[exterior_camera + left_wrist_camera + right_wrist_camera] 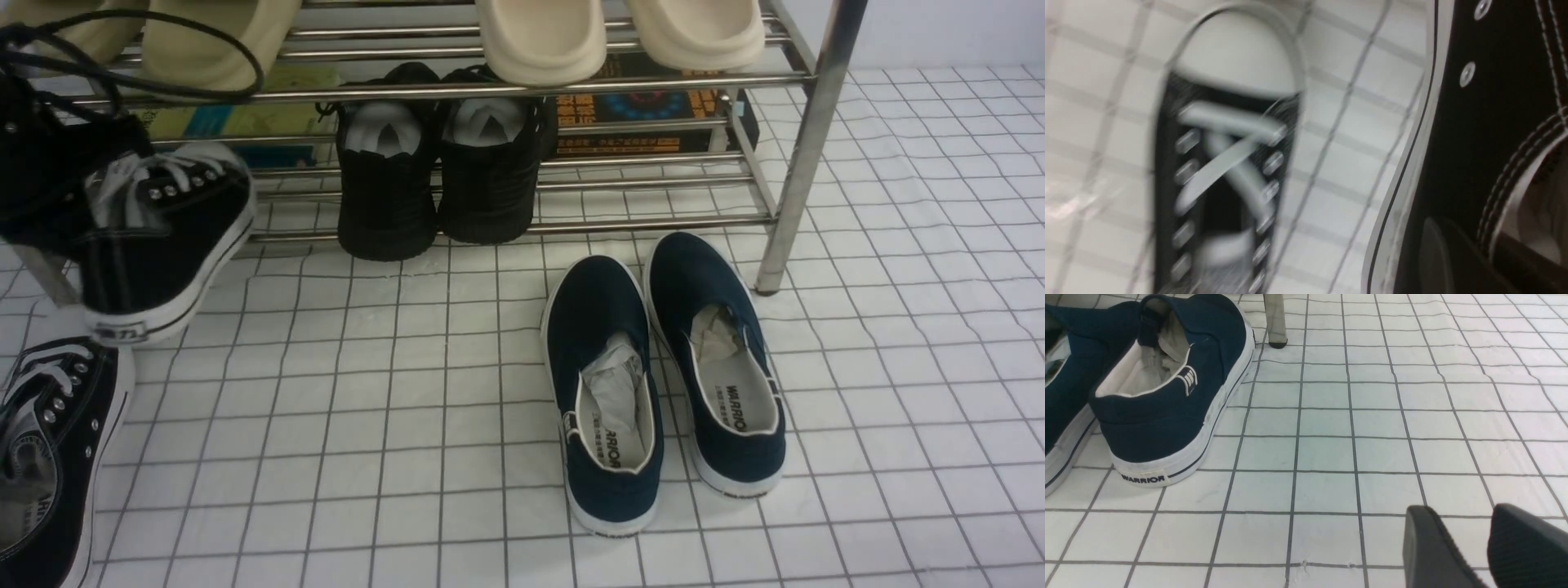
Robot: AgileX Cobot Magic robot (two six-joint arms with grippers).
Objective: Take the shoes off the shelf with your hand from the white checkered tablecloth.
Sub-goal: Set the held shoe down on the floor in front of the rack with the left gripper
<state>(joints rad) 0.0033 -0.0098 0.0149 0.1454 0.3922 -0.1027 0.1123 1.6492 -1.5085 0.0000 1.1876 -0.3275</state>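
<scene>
The left fingers (1437, 257) grip one black canvas sneaker, the held sneaker (171, 237). It hangs in the air in front of the left end of the shelf (808, 147), heel toward the camera and tilted to one side. The left wrist view is blurred, so I cannot say exactly where on the collar the grip sits, but one dark finger seems to press against the inner side of the shoe. The other sneaker (57, 441) of the pair lies on the white checkered tablecloth (367, 408), just below and a little nearer to the robot.

I judge the step in hand to be setting this shoe down beside its partner. To do it well, the arm should first bring the sole level, because a tilted shoe will likely roll onto its side when it is released. The landing place should be the free cloth to the right of the other sneaker, not on top of it. It should also stay well apart from the navy slip-ons (604, 392) and the black knit shoes (392, 196). The fingers should open only once the sole rests flat, and then rise straight up so that the laces do not catch.

The right fingers (1437, 547) are a little apart and hold nothing, low over bare cloth.
</scene>
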